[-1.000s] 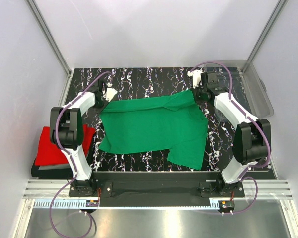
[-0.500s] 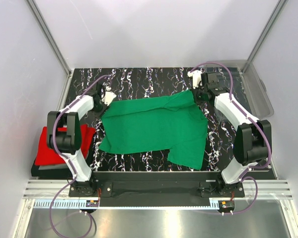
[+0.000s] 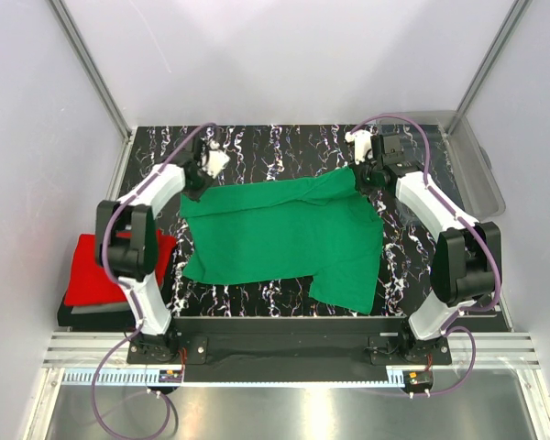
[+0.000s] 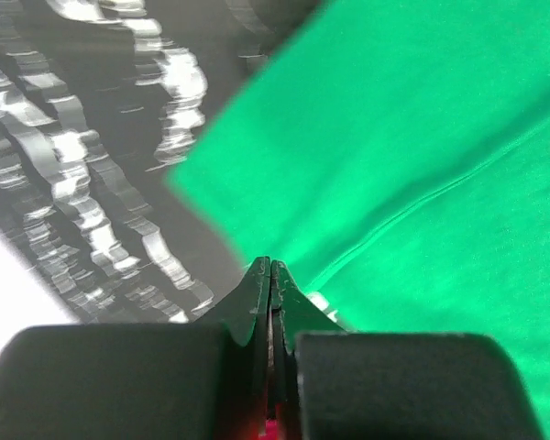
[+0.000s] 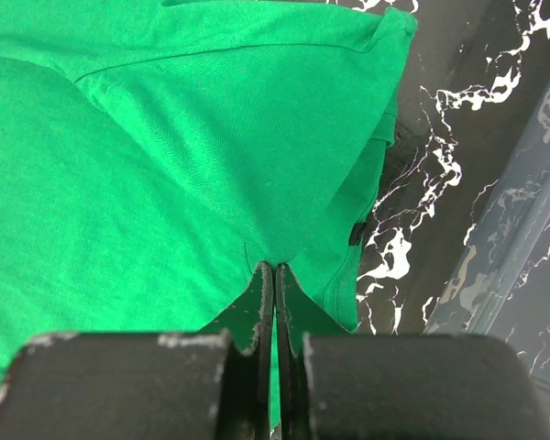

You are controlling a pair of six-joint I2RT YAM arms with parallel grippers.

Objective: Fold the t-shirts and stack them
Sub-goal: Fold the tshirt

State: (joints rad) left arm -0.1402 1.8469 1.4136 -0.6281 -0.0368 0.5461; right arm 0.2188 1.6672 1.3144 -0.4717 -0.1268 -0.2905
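A bright green t-shirt (image 3: pixel 284 234) lies spread out in the middle of the black marbled table (image 3: pixel 275 142). My left gripper (image 3: pixel 199 186) is at its far left corner. In the left wrist view the jaws (image 4: pixel 270 264) are pressed together, and the blurred green cloth (image 4: pixel 412 137) lies below the tips. My right gripper (image 3: pixel 359 174) is shut on the shirt's far right corner, and a strip of green cloth (image 5: pixel 165 156) shows between its closed jaws (image 5: pixel 275 266). A folded red t-shirt (image 3: pixel 96 270) lies left of the left arm, with a grey layer (image 3: pixel 96 312) under its near edge.
A clear plastic bin (image 3: pixel 477 170) stands at the table's far right edge, and its wall (image 5: pixel 532 229) is close beside the right gripper. Metal frame posts and white walls enclose the table. Both arm bases sit at the near edge.
My left gripper opened and shut again at the shirt's far left corner, then shifted toward the far side and a little right. The right arm and most of the shirt stayed put.
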